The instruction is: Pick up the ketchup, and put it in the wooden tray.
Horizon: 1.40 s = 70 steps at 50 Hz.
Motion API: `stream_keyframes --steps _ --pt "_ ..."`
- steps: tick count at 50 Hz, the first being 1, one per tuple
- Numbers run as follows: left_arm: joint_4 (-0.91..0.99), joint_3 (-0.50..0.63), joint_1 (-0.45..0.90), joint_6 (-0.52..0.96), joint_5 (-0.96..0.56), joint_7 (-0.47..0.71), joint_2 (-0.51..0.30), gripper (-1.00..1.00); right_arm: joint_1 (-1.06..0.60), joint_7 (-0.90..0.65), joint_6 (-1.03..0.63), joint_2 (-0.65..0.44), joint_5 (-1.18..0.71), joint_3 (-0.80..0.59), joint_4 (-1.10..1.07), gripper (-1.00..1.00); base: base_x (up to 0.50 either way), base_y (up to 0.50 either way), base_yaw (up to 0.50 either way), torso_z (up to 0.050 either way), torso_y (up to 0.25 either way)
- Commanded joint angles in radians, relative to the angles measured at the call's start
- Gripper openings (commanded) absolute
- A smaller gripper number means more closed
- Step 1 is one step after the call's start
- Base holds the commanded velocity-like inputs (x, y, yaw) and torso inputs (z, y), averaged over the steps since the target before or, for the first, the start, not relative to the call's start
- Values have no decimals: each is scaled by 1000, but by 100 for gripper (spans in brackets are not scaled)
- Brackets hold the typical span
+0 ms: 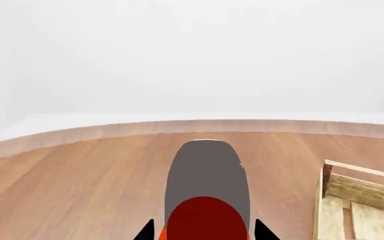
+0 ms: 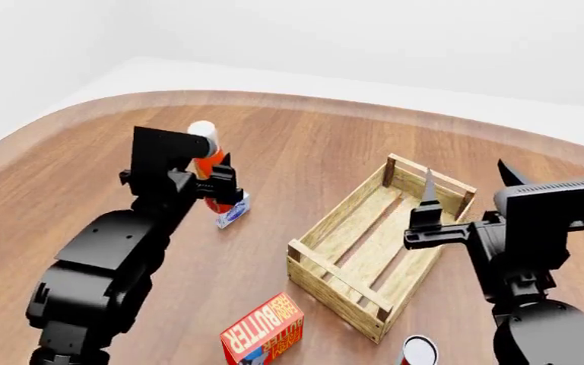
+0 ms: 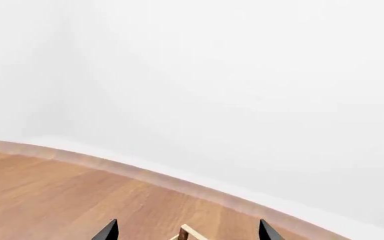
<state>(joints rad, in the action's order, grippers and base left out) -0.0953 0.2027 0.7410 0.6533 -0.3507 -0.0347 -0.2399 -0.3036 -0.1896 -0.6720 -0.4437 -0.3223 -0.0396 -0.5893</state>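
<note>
The left gripper clasps the orange-red, white-capped ketchup bottle. A pale slatted wooden tray sits right of it. A red-orange butter box lies nearer.

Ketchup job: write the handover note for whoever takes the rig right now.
Left claw: shut on the ketchup, which is held over the table, to the left of the wooden tray in the head view.
Right claw: open and holding nothing, above the tray's far right side.
Done: the ketchup is grasped.
Left: carry it over the tray, lower it inside and let go.
A butter box and a can sit near the front edge, and a small white-blue item lies under the left claw.
</note>
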Motion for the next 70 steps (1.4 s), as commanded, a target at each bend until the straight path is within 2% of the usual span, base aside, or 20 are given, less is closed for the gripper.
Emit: stream_keyframes --steps 1,6,7,10,16,19,22,26,40,70 --pt "-404 104 337 -125 37 -81 144 -100 -19 -29 -84 -33 -29 64 -47 100 0 0 0 0 0" --pt "-755 142 522 -261 27 -125 237 -100 -24 -52 -119 -41 -25 79 -57 100 0 0 0 0 0" --pt "-822 209 561 -297 -43 -115 239 -100 -24 -55 -124 -43 -25 84 -59 100 0 0 0 0 0" --pt "-969 526 656 -418 -359 -67 240 -100 -16 -65 -141 -49 -31 108 -74 100 0 0 0 0 0" --pt "-1006 1063 738 -563 -879 -9 240 -100 13 -76 -157 -57 -48 170 -97 100 0 0 0 0 0" --pt "-984 1235 763 -611 -1035 5 240 -100 45 -78 -159 -61 -59 210 -117 100 0 0 0 0 0" --pt "-953 1322 782 -629 -1116 13 240 -100 96 -76 -160 -63 -74 265 -146 100 0 0 0 0 0" --pt "-907 1357 791 -631 -1148 23 240 -100 150 -75 -156 -63 -87 322 -166 100 0 0 0 0 0" --pt "-814 1364 778 -642 -1169 60 240 -100 235 -90 -181 -58 -109 428 -218 100 0 0 0 0 1" --pt "-690 1366 781 -651 -1184 138 240 -100 274 -137 -187 -31 -104 470 -236 100 0 0 0 6 -107"
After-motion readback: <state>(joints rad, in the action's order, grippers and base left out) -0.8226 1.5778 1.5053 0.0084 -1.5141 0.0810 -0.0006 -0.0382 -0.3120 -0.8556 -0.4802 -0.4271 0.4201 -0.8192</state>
